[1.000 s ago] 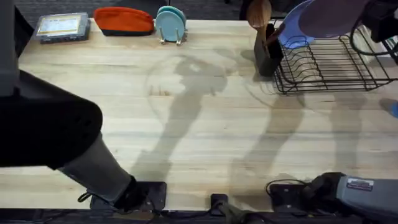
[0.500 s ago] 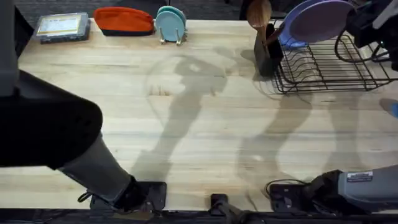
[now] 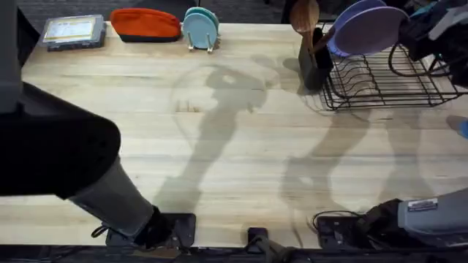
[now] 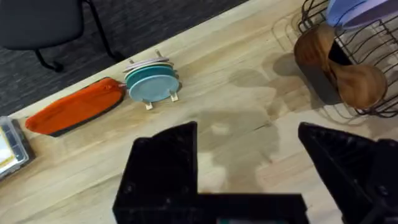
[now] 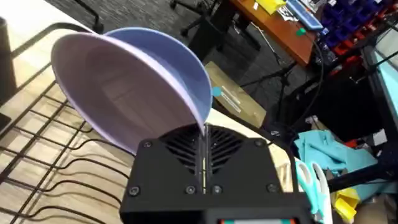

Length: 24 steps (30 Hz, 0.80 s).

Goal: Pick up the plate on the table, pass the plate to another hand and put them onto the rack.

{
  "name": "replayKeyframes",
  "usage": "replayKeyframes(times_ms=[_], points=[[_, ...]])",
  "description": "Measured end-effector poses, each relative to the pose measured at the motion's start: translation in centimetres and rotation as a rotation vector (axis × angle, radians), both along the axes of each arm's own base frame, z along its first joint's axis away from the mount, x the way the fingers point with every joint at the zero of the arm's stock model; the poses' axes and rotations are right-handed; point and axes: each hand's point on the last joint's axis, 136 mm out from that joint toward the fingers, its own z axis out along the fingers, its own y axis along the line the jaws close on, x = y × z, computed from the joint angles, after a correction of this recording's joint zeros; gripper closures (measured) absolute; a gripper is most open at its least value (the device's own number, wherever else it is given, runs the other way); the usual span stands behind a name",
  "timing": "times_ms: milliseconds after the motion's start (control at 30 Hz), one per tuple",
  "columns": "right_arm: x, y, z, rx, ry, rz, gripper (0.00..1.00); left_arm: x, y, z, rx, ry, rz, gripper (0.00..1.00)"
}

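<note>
Along the far edge lies an orange-red pouch [image 3: 145, 23], and left of it a grey tray holding a yellowish sheet [image 3: 73, 31]. Just right of the pouch, small teal plates [image 3: 201, 28] stand upright in a wooden holder [image 4: 160, 100]. Further right, a dark utensil caddy [image 3: 314, 64] holds wooden spoons [image 3: 305, 14]. A bluer periwinkle plate [image 5: 180, 68] stands upright. A light blue object [image 3: 462, 127] sits at the right edge.

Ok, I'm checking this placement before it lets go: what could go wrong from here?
The right gripper pinches the lilac plate only at its rim, so it might tilt or slip. A bluer plate already stands just behind it in the rack; lowering could knock the two together or miss a free slot. The wooden utensils stand close beside the rack's end.
</note>
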Motion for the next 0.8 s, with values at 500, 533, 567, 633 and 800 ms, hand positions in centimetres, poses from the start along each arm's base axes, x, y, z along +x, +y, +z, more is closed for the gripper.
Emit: replayKeyframes(times_ms=[500,533,567,633,800], points=[[0.6,-0.8,-6.6,0.104,0.119,-0.027,0.966,-0.1,0.0,-0.1,0.003,0.007,0.000,0.008],[0.6,-0.8,-6.6,0.111,0.120,-0.029,0.966,-0.1,0.0,-0.1,0.003,0.007,0.000,0.008],[0.6,-0.8,-6.5,0.114,0.120,-0.030,0.961,-0.1,0.0,-0.1,0.003,0.006,0.000,0.008],[0.6,-0.8,-6.6,0.133,0.125,-0.034,0.849,-0.1,0.0,-0.1,0.003,0.007,0.000,0.008],[0.7,-0.2,-6.9,0.210,0.143,-0.041,0.012,-0.1,0.0,-0.1,0.003,0.006,0.000,0.007]])
